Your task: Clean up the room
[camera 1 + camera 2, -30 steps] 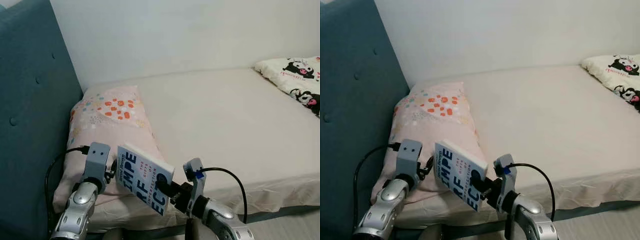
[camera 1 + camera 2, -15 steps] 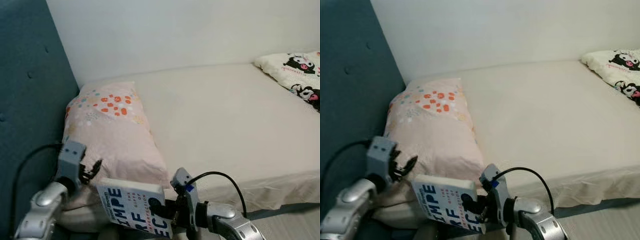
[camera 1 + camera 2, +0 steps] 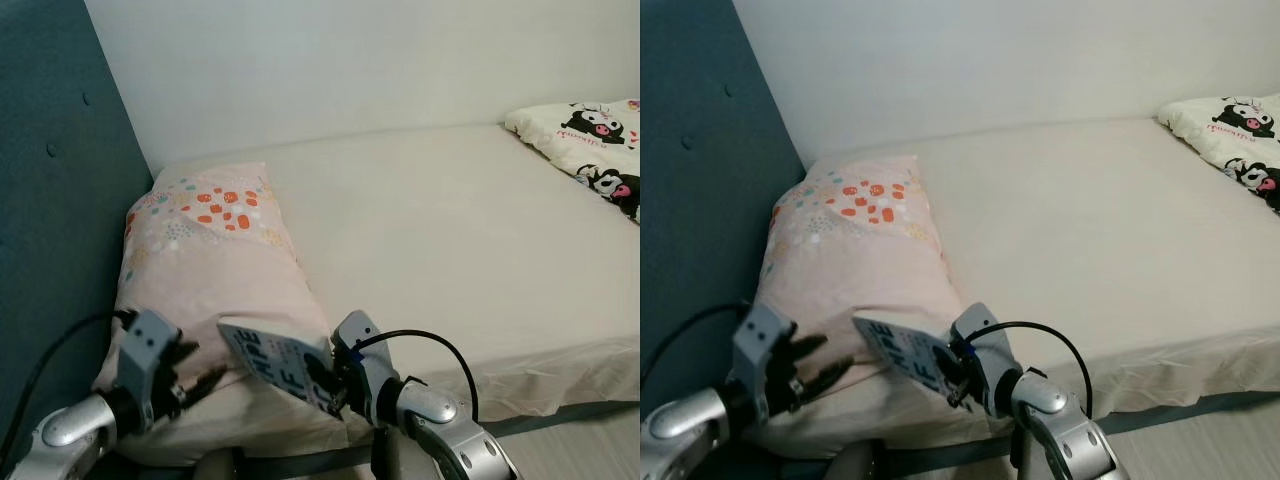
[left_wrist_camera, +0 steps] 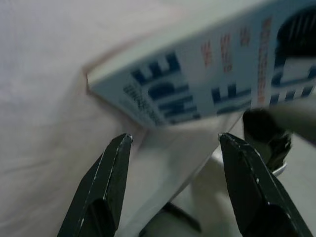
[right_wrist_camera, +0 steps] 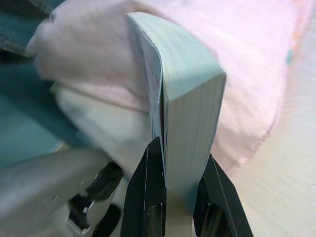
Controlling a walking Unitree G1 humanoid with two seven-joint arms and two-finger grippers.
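Your right gripper is clamped on the white-and-blue book, held at 6 o'clock of the pink pillow over the bed's near edge. At the book's 9 o'clock, your left gripper hangs with both fingers spread wide, holding nothing.

a home bedroom: bed with pillow (padded headboard).

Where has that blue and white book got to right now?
The book is clamped in the right gripper, low in the head views by the near end of the pink pillow, with the open left gripper beside it.
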